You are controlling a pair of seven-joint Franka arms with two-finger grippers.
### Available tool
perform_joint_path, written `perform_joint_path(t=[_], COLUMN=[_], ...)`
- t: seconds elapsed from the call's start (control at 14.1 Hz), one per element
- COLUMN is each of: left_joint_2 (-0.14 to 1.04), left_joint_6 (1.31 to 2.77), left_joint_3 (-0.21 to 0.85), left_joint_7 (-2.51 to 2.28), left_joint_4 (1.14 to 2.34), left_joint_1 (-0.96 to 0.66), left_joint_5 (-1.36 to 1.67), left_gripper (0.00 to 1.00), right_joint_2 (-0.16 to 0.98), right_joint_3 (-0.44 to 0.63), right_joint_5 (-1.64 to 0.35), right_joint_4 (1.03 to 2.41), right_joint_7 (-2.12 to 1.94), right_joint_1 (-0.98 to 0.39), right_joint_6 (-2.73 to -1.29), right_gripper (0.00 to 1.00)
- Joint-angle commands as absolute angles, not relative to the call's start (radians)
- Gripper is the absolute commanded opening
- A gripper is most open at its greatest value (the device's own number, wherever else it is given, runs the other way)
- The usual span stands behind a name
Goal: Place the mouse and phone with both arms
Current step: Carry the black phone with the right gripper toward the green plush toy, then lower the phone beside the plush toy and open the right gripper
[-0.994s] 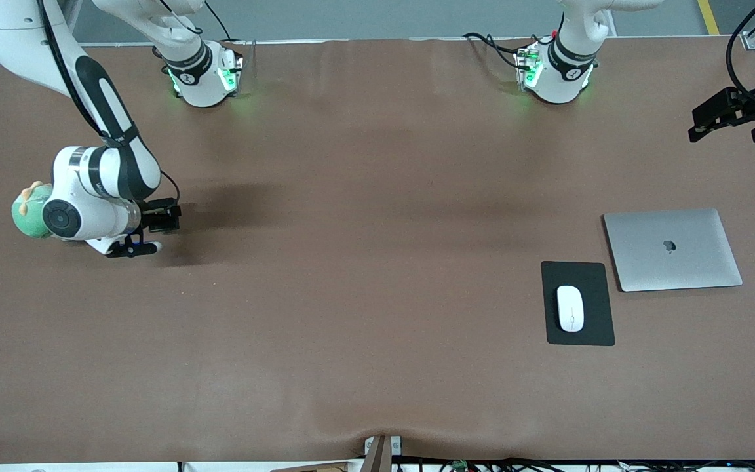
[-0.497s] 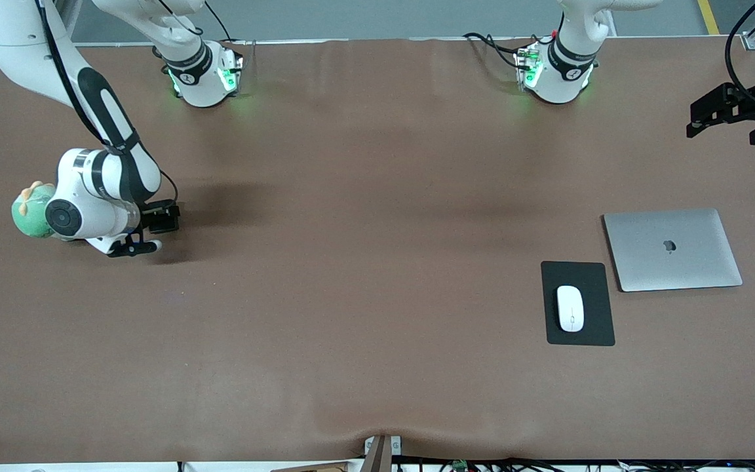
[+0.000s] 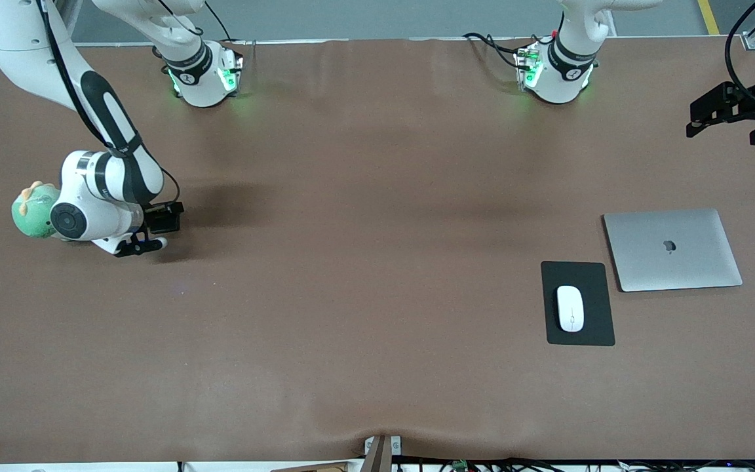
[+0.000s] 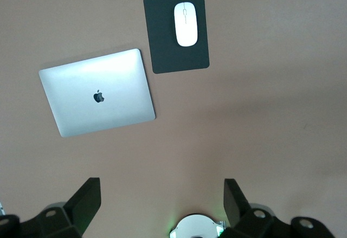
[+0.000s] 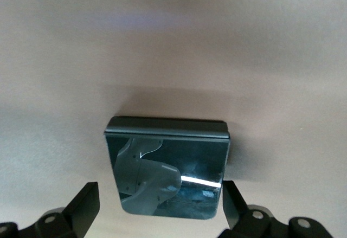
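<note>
The black glossy phone [image 5: 171, 167] lies flat on the brown table under my right gripper [image 5: 160, 192]. The gripper is open, with a finger on each side of the phone and a small gap to it. In the front view the right gripper [image 3: 138, 246] hangs low over the right arm's end of the table and hides the phone. The white mouse [image 3: 570, 308] lies on a black mouse pad [image 3: 592, 331] and also shows in the left wrist view [image 4: 185, 24]. My left gripper [image 3: 712, 117] is open and empty, high over the left arm's end; its jaws [image 4: 161, 189] stand wide.
A closed silver laptop [image 3: 672, 249] lies beside the mouse pad, slightly farther from the front camera. A green plush toy [image 3: 31, 211] sits against the right arm's wrist. The left arm's green-lit base [image 4: 196, 228] shows in the left wrist view.
The right wrist and gripper have shifted slightly toward the table's middle. The left gripper has stayed at about the same height. The mouse and laptop have not moved.
</note>
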State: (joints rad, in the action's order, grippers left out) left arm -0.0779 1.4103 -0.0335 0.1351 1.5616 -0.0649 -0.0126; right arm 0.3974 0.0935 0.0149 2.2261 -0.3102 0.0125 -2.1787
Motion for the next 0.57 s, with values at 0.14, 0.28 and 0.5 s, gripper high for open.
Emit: perform_joint_path(t=[0.14,0.28,0.5], left_joint_2=[-0.072,-0.068,-0.057], left_joint_6=[1.394,1.376,1.376], left_joint_3=[-0.021,-0.021,-0.020], left_joint_7=[0.158,0.158,0.155], left_joint_4=[1.552,1.552,1.554], left_joint_1=[-0.032,-0.031,-0.025], left_joint_5=[0.003,0.003,0.006], left_gripper=[1.00,1.00,1.00], right_joint_2=[0.324,0.334,0.341], right_joint_3=[0.101,0.100,0.098], right_joint_5=[-0.008,0.003,-0.003], right_joint_4=[1.960,1.776,1.640], right_joint_7=[-0.425,-0.425,-0.422], right_joint_1=[-0.015,-0.021,-0.020], right_joint_6=[-1.795,-1.595,-1.552], right_gripper=[1.00,1.00,1.00])
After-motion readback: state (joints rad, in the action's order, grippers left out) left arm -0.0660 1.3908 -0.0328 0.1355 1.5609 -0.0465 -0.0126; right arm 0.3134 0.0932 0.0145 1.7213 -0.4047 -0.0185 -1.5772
